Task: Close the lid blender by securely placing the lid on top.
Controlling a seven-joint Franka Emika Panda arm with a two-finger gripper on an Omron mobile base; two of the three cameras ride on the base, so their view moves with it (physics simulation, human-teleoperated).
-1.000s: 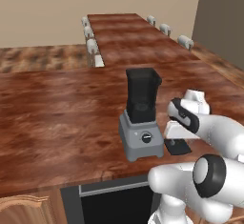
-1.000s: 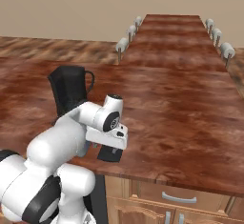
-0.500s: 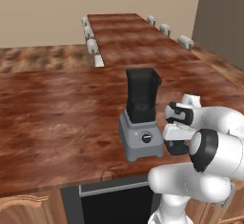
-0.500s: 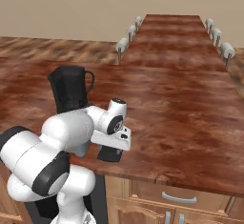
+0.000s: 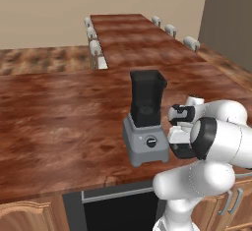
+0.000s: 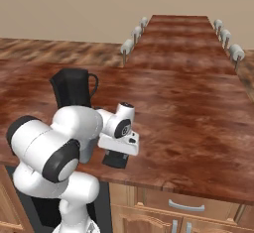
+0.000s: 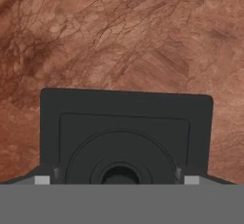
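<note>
Lid (image 7: 126,132), a flat black square with rounded corners and a round raised centre, lies flat on the wooden bench (image 5: 59,117) close to its front edge. The gripper (image 6: 118,152) hangs straight above it, pointing down, so the lid sits square under the hand camera, probably to line up a grasp. Whether the jaws stand wide or narrow cannot be told; they do not appear to hold the lid yet. The blender (image 5: 145,122) stands upright just beside the lid, also near the front edge, its grey base and black knob facing forward. Its tall dark jar is open at the top, so the lid must be lifted and carried sideways onto the jar mouth.
</note>
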